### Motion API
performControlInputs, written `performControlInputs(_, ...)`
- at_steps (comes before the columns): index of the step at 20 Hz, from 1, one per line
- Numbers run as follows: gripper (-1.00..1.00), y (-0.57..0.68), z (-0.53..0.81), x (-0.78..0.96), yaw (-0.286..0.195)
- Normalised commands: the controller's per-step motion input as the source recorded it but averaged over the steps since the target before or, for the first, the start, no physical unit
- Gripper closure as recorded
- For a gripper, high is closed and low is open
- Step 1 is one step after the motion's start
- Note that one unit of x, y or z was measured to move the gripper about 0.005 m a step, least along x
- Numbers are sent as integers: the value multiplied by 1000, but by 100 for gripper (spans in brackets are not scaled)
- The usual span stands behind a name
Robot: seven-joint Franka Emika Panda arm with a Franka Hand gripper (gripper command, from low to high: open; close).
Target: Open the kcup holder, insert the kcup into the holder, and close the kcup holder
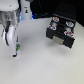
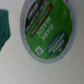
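The kcup (image 2: 47,30) fills the wrist view: a round pod with a bright green top and a pale rim, lying on the white table. In the exterior view it is a small green spot (image 1: 18,48) next to my gripper (image 1: 14,50), which reaches down to the table at the exterior view's left. No fingers show clearly in the wrist view, so I cannot tell whether the jaws are open. The kcup holder (image 1: 61,34) is a black box at the exterior view's right, well apart from the gripper. Its pale drawer handle (image 1: 63,41) faces the front.
Several pods with white and multicoloured lids (image 1: 62,24) sit inside the black box's pulled-out drawer. A teal shape (image 2: 4,27) shows at the wrist view's edge beside the kcup. Dark equipment (image 1: 42,7) stands at the back of the white table (image 1: 40,65).
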Motion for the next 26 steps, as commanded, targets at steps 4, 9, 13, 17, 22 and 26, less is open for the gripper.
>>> performControlInputs(4,-100,9,-125,98,-46)
performControlInputs(9,-100,22,-147,113,-162)
performControlInputs(13,-100,22,-71,103,-153)
performControlInputs(17,100,1,-3,12,-84)
performControlInputs(22,100,-1,8,25,-45)
performControlInputs(26,100,-6,90,38,-53)
